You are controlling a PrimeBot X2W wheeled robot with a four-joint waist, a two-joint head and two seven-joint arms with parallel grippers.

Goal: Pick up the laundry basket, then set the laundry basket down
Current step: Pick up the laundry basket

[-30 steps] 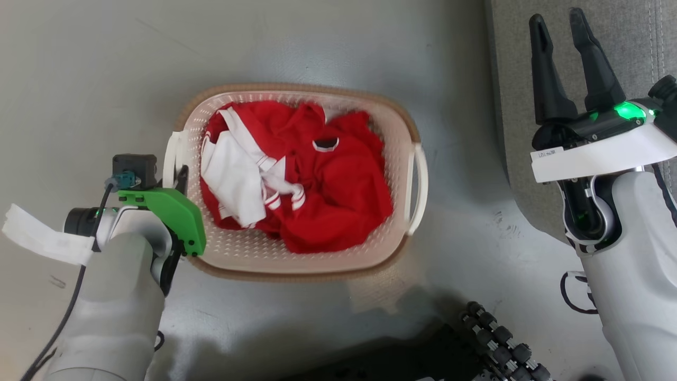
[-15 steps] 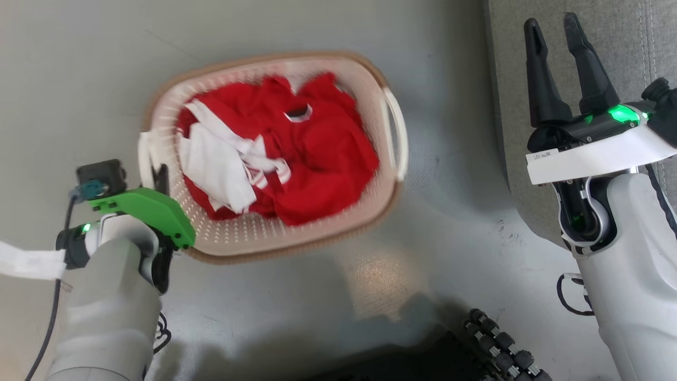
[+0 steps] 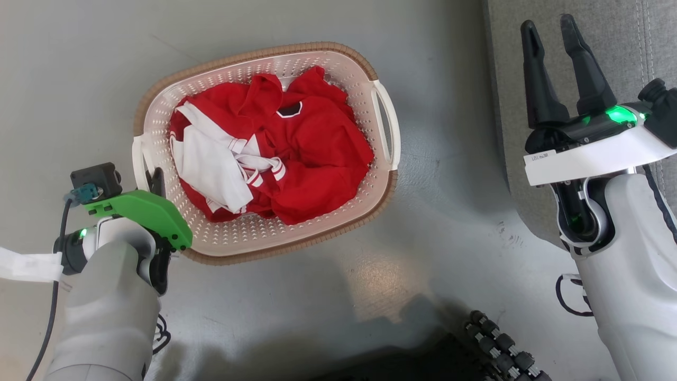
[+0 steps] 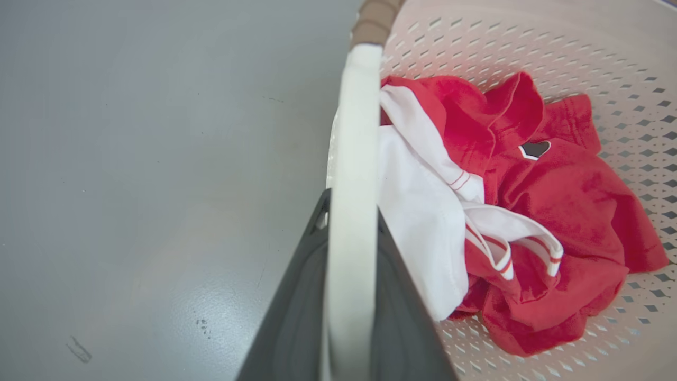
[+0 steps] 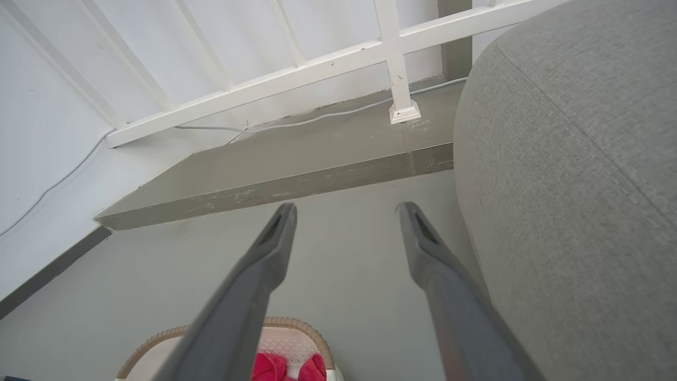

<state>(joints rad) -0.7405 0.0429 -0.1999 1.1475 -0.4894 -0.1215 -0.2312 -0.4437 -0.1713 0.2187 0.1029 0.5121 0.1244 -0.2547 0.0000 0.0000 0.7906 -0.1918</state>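
Because the left tool (image 3: 156, 182) grasps the laundry basket (image 3: 328, 61) by one end alone, the main risk is a swing or a tip. In the left wrist view the white loop handle (image 4: 353, 132) runs straight up between the two dark fingers, which close on it from both sides. The basket is much wider than that grip, so its weight hangs well off to one side. It may pivot around the handle, drop at the far end, or slide through the fingers. A sharp tilt could spill the red and white clothes (image 3: 317, 153) heaped inside it.

The right tool (image 3: 547, 24) is released, its fingers spread apart at the upper right of the head view, above a grey upholstered seat (image 3: 634, 47). It is well apart from the basket and gives no support.

The basket sits in the upper left and centre of the head view, over the grey floor (image 3: 449, 238). Whether it rests on the floor or hangs just above it cannot be told. Its opening faces up toward the camera. Its long axis runs across the frame from the held handle at the left to the free handle (image 3: 386, 127) at the right, tilted so the right end lies higher in the frame.
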